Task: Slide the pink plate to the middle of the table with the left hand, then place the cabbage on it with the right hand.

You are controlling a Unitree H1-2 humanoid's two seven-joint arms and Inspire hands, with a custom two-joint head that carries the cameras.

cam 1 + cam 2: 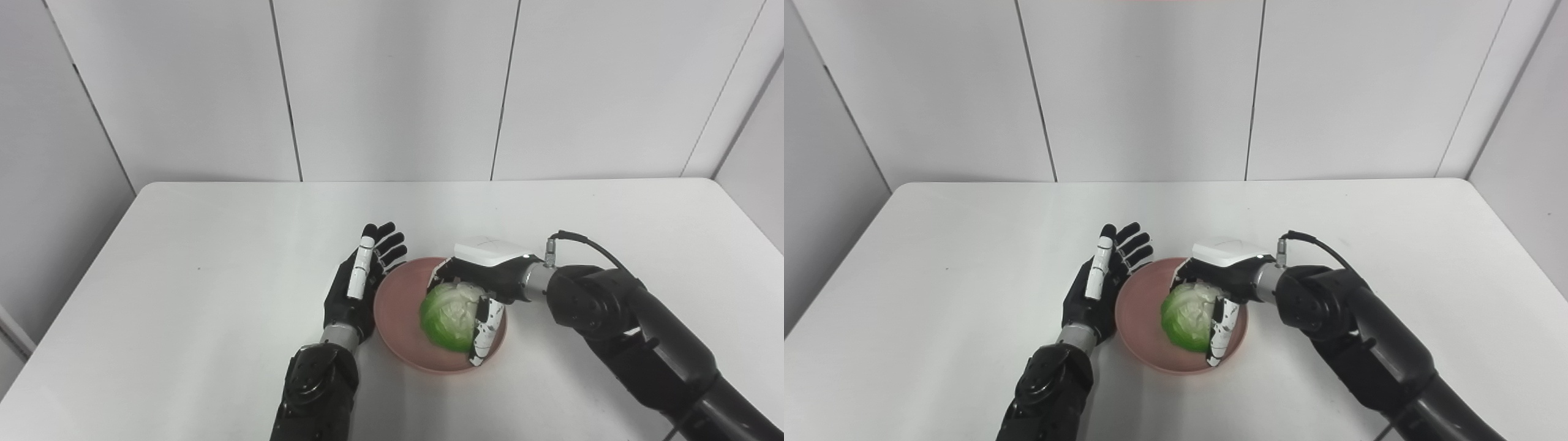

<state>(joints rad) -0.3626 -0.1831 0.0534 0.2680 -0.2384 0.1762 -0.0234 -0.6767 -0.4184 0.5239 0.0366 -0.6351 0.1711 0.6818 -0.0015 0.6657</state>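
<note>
While the pink plate [398, 324] sits near the table's [184, 245] middle, the cabbage [450, 315] lies on it, toward 3 o'clock. From that side the right hand [484, 275] grasps the cabbage, fingers wrapped over it. At the plate's 9 o'clock, the left hand [361, 282] stands released, fingers spread.

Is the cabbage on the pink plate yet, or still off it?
On it, or nearly: the cabbage sits inside the pink plate rim, with the right hand wrapped around it. Whether it rests fully, cannot tell.
</note>
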